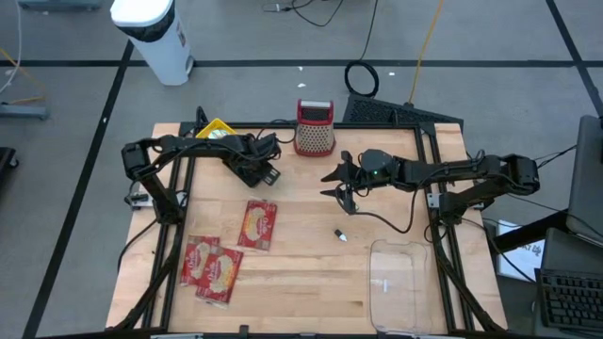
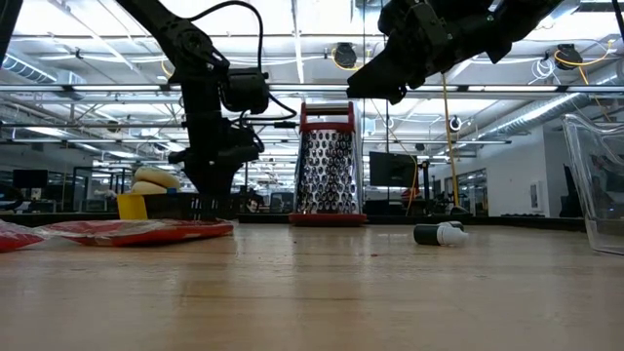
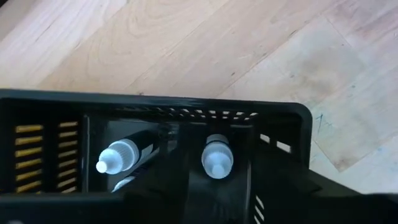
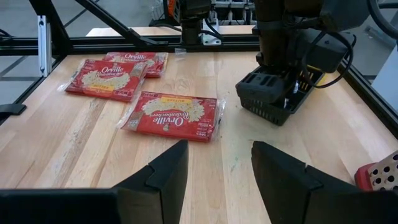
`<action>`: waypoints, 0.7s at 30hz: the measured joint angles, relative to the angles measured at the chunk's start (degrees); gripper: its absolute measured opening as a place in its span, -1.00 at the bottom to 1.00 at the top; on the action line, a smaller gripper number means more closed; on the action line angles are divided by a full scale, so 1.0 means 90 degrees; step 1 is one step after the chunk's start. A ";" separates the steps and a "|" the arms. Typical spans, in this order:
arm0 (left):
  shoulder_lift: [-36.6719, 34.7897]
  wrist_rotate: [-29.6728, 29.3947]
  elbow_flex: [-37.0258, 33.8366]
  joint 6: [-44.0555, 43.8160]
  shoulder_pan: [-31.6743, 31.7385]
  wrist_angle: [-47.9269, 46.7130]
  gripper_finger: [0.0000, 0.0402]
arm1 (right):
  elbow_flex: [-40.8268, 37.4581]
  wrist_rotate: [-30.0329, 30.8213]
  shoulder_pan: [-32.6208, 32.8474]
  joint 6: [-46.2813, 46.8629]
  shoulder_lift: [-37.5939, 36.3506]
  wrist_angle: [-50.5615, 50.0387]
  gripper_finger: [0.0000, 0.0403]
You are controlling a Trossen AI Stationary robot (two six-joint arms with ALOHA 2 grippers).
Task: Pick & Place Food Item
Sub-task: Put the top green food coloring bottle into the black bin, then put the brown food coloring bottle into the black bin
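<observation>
Three red popcorn packets lie flat on the wooden table: one [image 1: 257,224] [image 4: 171,115] near the middle, two [image 1: 211,266] [image 4: 106,78] nearer the front left. My left gripper [image 1: 256,162] points steeply down into a black slotted basket [image 4: 270,99] [image 3: 186,109]. In the basket are at least three white-capped bottles [image 3: 217,158] [image 3: 118,155]. My right gripper [image 4: 214,168] [image 1: 339,184] hangs open above the table's middle, facing the packets, with nothing between its fingers.
A metal grater with red trim [image 1: 314,127] [image 2: 328,161] stands at the far edge. A yellow bin [image 1: 217,130] sits at the far left. A small dark bottle with a white cap [image 1: 339,235] [image 2: 439,233] lies near the middle. A clear plastic tub [image 1: 400,282] stands at the front right.
</observation>
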 joint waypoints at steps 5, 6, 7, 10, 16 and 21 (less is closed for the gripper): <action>-0.0117 -0.0001 0.0000 0.0310 0.0007 0.0004 0.00 | 0.0000 -0.0001 -0.0001 -0.0001 0.0000 0.0000 -0.16; -0.0193 -0.0002 0.0000 0.0322 0.0012 0.0004 0.02 | 0.0000 -0.0002 0.0000 -0.0001 0.0000 0.0000 -0.16; -0.0285 -0.0006 0.0000 0.0329 0.0012 0.0004 0.03 | 0.0000 0.0000 -0.0001 -0.0001 0.0000 -0.0001 -0.16; -0.0638 -0.0101 0.0000 0.0410 0.0010 0.0013 0.04 | 0.0000 0.0000 -0.0001 -0.0018 0.0000 0.0000 -0.16; -0.1604 -0.0220 0.0000 0.0435 -0.0024 0.0287 0.04 | 0.0000 -0.0013 -0.0001 -0.0137 -0.0003 -0.0538 -0.16; -0.2180 -0.0166 0.0002 0.0623 -0.0379 0.1187 0.04 | 0.0000 -0.0024 0.0068 -0.0690 -0.0029 -0.2146 -0.16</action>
